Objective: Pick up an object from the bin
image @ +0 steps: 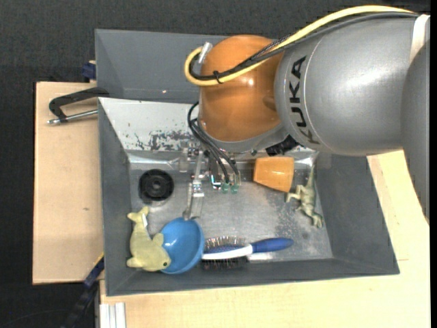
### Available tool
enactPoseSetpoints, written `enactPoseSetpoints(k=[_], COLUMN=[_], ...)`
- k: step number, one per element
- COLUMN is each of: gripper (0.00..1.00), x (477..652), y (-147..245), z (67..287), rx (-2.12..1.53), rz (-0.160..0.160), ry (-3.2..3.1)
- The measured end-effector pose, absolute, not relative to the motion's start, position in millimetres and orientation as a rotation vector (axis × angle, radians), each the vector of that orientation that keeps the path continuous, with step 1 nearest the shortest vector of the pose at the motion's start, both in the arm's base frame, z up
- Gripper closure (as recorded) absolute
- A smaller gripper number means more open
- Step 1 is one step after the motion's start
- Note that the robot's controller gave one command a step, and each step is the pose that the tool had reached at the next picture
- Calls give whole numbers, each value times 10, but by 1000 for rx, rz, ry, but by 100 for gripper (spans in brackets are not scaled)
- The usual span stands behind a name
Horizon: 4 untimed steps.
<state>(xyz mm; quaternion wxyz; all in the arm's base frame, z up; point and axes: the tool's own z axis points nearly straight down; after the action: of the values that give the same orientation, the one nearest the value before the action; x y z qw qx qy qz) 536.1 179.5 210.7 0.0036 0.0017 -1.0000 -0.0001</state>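
Gripper (pixel 195 195) first: down low near the middle of the bin (pixel 113 183), tucked under the orange wrist cover (pixel 235 94). Open or closed? Honestly can't tell from this angle, so not guessing. Can't make out anything caught in it either.

Closest thing out: blue bowl (pixel 181 246), dead on 6 o'clock from the gripper, just beside its tip, tilted so the hollow side shows. Looks like the obvious candidate, purely going by position.

Next ring: black disc (pixel 156 184) at 9 o'clock, flat on the floor, near but apart. Orange cup (pixel 274 173) just shy of 3 o'clock, lying on its side, a bit further.

Further again: brush (pixel 252 249) between 4 and 5 o'clock, long axis running 9 to 3, bristle end right up against the bowl. Yellow soft toy (pixel 145 246) between 7 and 8 o'clock, pressed against the bowl's other side.

Farthest: tan animal figure (pixel 307 203), a touch past 3 o'clock, well apart, over by the wall.

So, if going for the bowl: short shift toward 6 o'clock, then down onto the rim, probably the 12 o'clock edge since toy and brush crowd both flanks. Might bump either neighbour otherwise.
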Motion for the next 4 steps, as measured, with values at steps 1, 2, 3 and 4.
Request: enactPoseSetpoints(k=[1, 2, 3, 4], gripper=[0, 0, 100, 100], x=[5608, 5880, 5903, 5944], y=[2035, 2137, 2145, 2131], z=[1650, 730, 797, 796], rx=[-46, 199, 196, 268], rz=[-2, -7, -12, -11], ry=[-3139, -3152, -3158, -3148])
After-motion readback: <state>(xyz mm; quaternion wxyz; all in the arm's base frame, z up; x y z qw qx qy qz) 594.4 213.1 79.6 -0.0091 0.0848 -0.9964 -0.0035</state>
